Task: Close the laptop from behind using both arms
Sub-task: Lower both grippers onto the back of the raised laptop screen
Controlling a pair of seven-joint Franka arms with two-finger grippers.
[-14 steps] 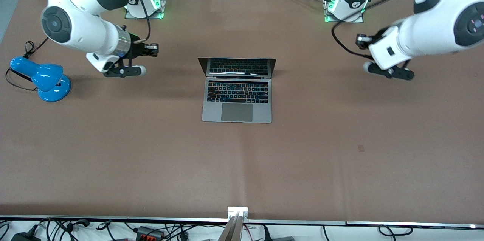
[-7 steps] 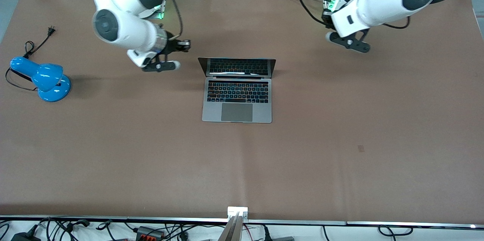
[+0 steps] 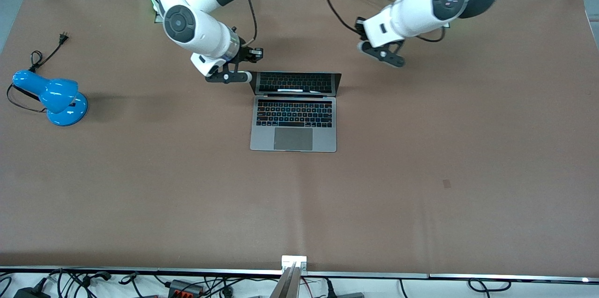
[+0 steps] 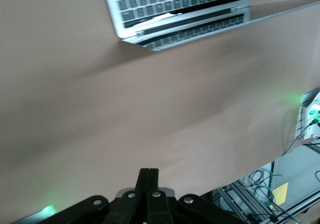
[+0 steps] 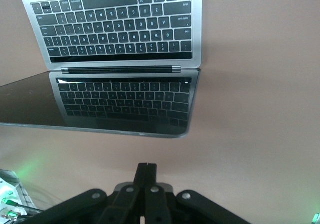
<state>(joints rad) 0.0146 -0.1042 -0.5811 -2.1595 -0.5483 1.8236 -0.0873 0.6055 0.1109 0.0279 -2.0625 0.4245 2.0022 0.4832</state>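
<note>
Flanking open laptop (image 3: 294, 112), both tools closed, empty

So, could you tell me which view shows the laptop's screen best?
The right wrist view: the dark screen shows large in it, mirroring the keyboard. The front view shows the screen small and foreshortened; the left wrist view catches only one corner.

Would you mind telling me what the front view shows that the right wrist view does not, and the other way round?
Only the front view shows the blue desk lamp toward the right arm's end of the table, the left gripper over bare table, and the laptop's whole trackpad. Only the right wrist view shows the right gripper with its fingers together, and the keyboard mirrored in the dark screen. Both show the laptop standing open on the brown table.
</note>
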